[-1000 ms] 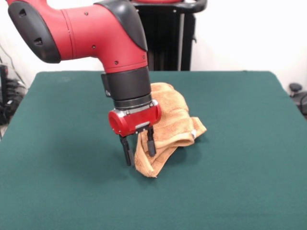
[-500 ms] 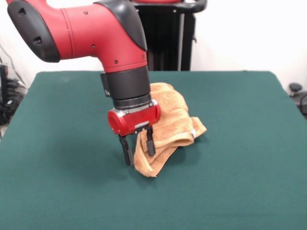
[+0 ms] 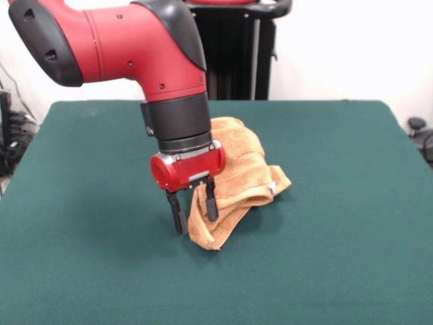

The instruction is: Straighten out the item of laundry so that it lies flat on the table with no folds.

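The orange-tan towel [image 3: 237, 179] lies crumpled in a folded heap near the middle of the dark green table [image 3: 338, 203], with a small white tag on its right side. My gripper [image 3: 195, 213] hangs from the red arm over the towel's left front part. Its two black fingers are spread apart: one finger [image 3: 178, 215] stands just left of the cloth's edge, the other [image 3: 212, 203] is in front of the cloth. The towel's left front edge sits between them. The arm hides part of the towel's left side.
The robot's black pedestal [image 3: 237, 54] stands at the table's far side. Dark gear [image 3: 13, 135] sits off the table's left edge, and a dark object [image 3: 421, 135] shows past the right edge.
The arm and gripper have shifted very slightly to the left. The towel has not visibly moved.
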Available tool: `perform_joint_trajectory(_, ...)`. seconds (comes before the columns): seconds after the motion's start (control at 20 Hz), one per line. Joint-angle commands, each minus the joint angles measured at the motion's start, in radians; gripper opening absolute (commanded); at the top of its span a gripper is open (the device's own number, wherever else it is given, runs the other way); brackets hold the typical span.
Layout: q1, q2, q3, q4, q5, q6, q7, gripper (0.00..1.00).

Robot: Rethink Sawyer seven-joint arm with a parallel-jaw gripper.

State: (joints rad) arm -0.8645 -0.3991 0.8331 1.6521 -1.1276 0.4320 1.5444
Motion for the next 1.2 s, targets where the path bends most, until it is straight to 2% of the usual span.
perform_joint_trajectory(0.05,0.009,0.078,0.015,-0.044,-0.017,-0.033,-0.188,1.00)
perform_joint_trajectory(1.0,-0.021,0.141,0.046,-0.052,-0.018,-0.067,-0.215,1.00)
perform_joint_trajectory(1.2,-0.028,0.141,0.058,-0.045,-0.019,-0.093,-0.189,1.00)
